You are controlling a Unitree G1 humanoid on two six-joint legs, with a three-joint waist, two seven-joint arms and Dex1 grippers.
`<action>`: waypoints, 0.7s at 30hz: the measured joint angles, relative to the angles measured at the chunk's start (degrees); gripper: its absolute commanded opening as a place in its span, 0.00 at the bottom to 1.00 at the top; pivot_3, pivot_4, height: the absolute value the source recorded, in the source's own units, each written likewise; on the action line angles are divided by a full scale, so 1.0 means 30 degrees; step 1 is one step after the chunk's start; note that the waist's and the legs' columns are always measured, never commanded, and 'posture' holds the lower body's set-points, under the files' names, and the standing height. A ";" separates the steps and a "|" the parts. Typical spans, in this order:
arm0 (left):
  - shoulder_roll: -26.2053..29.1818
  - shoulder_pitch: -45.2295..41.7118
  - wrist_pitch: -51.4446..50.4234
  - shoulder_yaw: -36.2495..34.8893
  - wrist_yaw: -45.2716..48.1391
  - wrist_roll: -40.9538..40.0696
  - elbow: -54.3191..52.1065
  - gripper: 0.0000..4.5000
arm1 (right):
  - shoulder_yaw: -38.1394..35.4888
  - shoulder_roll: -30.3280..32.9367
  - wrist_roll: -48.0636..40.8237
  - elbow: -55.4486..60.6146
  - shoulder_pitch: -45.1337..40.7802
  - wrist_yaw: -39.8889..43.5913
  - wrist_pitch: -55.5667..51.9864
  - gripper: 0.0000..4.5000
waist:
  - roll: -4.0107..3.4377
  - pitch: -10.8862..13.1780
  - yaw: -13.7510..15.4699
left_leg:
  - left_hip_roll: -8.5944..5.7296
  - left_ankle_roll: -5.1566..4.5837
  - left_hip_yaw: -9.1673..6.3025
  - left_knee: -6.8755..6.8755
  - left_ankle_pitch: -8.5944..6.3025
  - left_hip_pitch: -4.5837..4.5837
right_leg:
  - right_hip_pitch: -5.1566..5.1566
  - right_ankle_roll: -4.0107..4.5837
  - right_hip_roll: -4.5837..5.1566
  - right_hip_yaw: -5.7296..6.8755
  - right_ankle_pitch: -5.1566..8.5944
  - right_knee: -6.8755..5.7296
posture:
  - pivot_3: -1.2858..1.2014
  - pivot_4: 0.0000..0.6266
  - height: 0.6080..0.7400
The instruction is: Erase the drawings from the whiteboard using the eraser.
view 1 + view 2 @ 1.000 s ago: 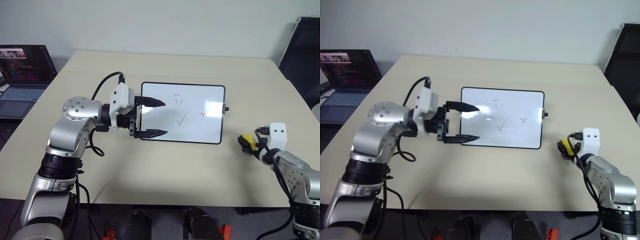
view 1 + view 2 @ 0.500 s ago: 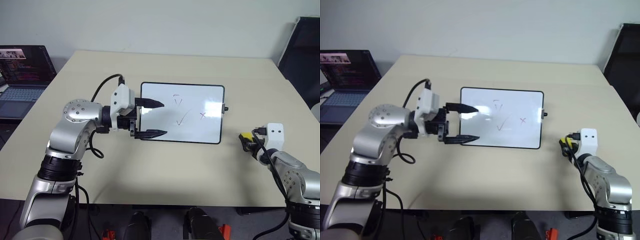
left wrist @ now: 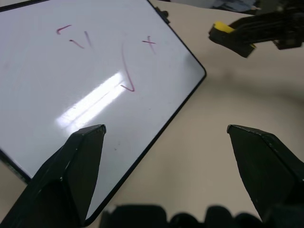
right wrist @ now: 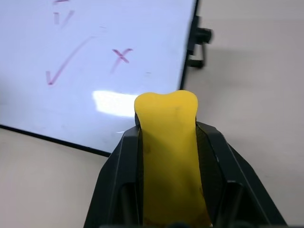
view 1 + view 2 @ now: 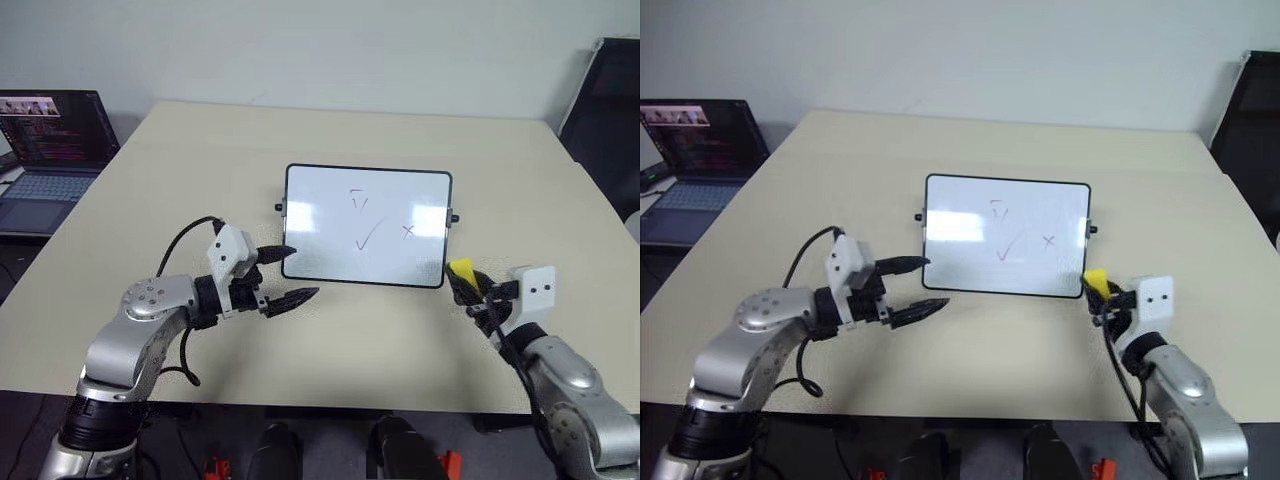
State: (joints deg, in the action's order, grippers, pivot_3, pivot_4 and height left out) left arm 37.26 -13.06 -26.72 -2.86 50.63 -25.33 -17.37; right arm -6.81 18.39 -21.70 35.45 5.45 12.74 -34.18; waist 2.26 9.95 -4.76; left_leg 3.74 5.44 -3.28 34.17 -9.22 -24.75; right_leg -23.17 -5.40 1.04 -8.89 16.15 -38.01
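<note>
**A:** What do I have in the right pincer (image 4: pixel 166 142)?

**B:** I see it clamped on the eraser (image 4: pixel 168 147); the yellow block sticks out past the black fingers (image 4: pixel 121 175) on both sides of it. The whiteboard (image 5: pixel 320 225) lies just ahead of that pincer on the surface (image 5: pixel 200 150), with its near right corner closest to the eraser.

**A:** And the left pincer (image 5: pixel 285 275)?

**B:** Its fingers are apart with nothing between them. It sits at the board's near left corner, one fingertip over the edge of the frame, the other over the bare surface.

**A:** The drawings (image 5: pixel 370 220)?

**B:** All three marks are on the board: a small scribble farthest from my pincers, a check mark nearer, and a little x toward the right pincer's side. A laptop (image 5: pixel 50 145) sits well off to the left.
</note>
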 measured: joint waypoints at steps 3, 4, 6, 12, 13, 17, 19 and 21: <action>0.0000 -0.0018 0.0543 -0.0253 -0.0286 0.0215 0.0318 1.00 | 0.1105 0.0095 0.0696 -0.0216 -0.0942 0.0231 0.0314 0.26 | 0.0000 0.0000 -0.0001 | 0.0000 -0.0004 0.0000 0.0002 0.0004 0.0005 | -0.0002 0.0006 0.0000 0.0001 -0.0005 -0.0001 | 0.52 0.24 1.00; -0.0001 -0.0190 0.0716 -0.0285 -0.0398 0.0248 0.0563 1.00 | 0.1404 0.0129 0.1092 -0.0576 -0.1621 0.0191 0.0461 0.26 | 0.0000 0.0001 -0.0013 | 0.0000 -0.0005 0.0002 0.0003 0.0006 0.0005 | -0.0004 0.0006 0.0000 0.0000 -0.0008 -0.0001 | 0.52 0.24 1.00; 0.0000 -0.0644 0.0781 -0.0314 -0.0379 0.0248 0.0760 1.00 | 0.1704 0.0155 0.1939 -0.1551 -0.3045 -0.0183 0.0693 0.26 | 0.0000 0.0000 -0.0004 | 0.0000 -0.0007 0.0002 0.0004 0.0008 0.0003 | -0.0002 0.0003 -0.0001 0.0004 -0.0010 0.0001 | 0.52 0.24 1.00; 0.0369 -0.1304 0.0787 -0.0054 0.1290 -0.0312 0.0751 1.00 | 0.2753 0.0313 0.3877 -0.4584 -0.6156 -0.0113 0.1656 0.26 | -0.0002 0.0001 -0.0001 | 0.0001 -0.0009 -0.0002 -0.0081 0.0004 -0.0008 | -0.0012 -0.0056 -0.0002 0.0027 -0.0034 0.0007 | 0.52 0.24 1.00; 0.0458 -0.1382 0.0786 0.0129 0.1693 -0.0388 0.0753 1.00 | 0.2873 0.0226 0.4047 -0.5071 -0.6562 -0.0110 0.1729 0.26 | -0.0004 0.0002 -0.0002 | 0.0001 -0.0008 -0.0006 -0.0089 0.0003 -0.0013 | -0.0016 -0.0055 -0.0003 0.0031 -0.0040 0.0006 | 0.52 0.24 1.00; 0.0506 -0.2212 0.0613 0.0551 0.2949 -0.0889 0.0754 1.00 | 0.3340 -0.0136 0.4914 -0.6901 -0.8141 -0.0130 0.2542 0.26 | -0.0007 0.0005 -0.0006 | 0.0001 -0.0008 -0.0007 -0.0088 0.0002 -0.0018 | -0.0017 -0.0059 -0.0003 0.0036 -0.0041 0.0007 | 0.52 0.24 1.00; 0.0447 -0.2959 0.0526 0.1024 0.3144 -0.0897 0.0751 1.00 | 0.3533 -0.0447 0.5492 -0.8054 -0.8654 -0.0268 0.3246 0.26 | -0.0007 0.0005 0.0010 | -0.0003 -0.0008 -0.0010 -0.0075 0.0003 -0.0018 | -0.0011 -0.0071 -0.0003 0.0035 -0.0036 0.0004 | 0.52 0.24 1.00; 0.0355 -0.3364 0.0453 0.1302 0.3175 -0.0866 0.0753 1.00 | 0.3768 -0.0590 0.6002 -0.8958 -0.8843 -0.0336 0.3913 0.26 | -0.0007 0.0005 0.0010 | -0.0004 -0.0008 -0.0009 -0.0069 0.0003 -0.0018 | -0.0007 -0.0071 -0.0003 0.0029 -0.0036 0.0005 | 0.52 0.24 1.00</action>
State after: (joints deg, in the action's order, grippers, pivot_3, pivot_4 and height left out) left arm 38.33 -23.15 -25.36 1.04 60.15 -27.92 -15.11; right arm 4.50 16.61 -3.69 8.57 -21.08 11.73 -22.44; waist 2.24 9.97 -4.73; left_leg 3.73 5.42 -3.31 33.97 -9.21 -24.81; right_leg -23.20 -5.61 1.03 -8.80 16.04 -37.99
